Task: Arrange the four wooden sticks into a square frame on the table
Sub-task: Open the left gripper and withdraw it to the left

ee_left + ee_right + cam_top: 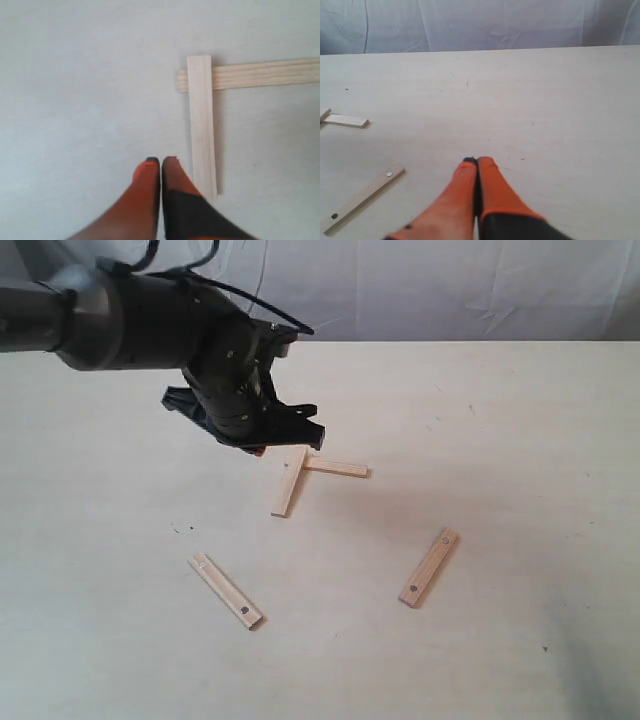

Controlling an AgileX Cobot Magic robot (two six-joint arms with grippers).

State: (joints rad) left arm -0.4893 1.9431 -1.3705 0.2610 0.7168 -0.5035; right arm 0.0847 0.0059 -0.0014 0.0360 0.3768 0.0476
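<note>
Four wooden sticks [287, 490] lie on the table [520, 420], and two of them already make one corner near its middle. In the left wrist view the top stick [202, 125] lies across the end of the cross stick [265, 73]. The left loose stick [225, 591] and the right loose stick [428, 568] lie well apart from that corner, lower in the exterior view.

The left gripper [160, 161] hangs over the corner, clenched on nothing, its tips well above the top stick. They do not touch it. The right gripper [477, 161] is likewise clenched and empty, with the right loose stick near it.

Judging by this, the step in hand is to leave the corner and fetch a third side. To do it well, the left arm should stay well up as it travels, since a sideways brush would likely skew such light strips. It should then spread its fingers and take the left loose stick across its narrow width near the middle. Next it should turn the stick parallel to the cross stick and lower it flat onto the top stick's free end, letting go only once it rests.

All four are flat, pale tan strips of equal length. The cross stick shows fine lengthwise grain, and its tip pokes out slightly past the top stick at an angle close to square. Each loose stick has a small round spot near both ends, one dark and one pale
</note>
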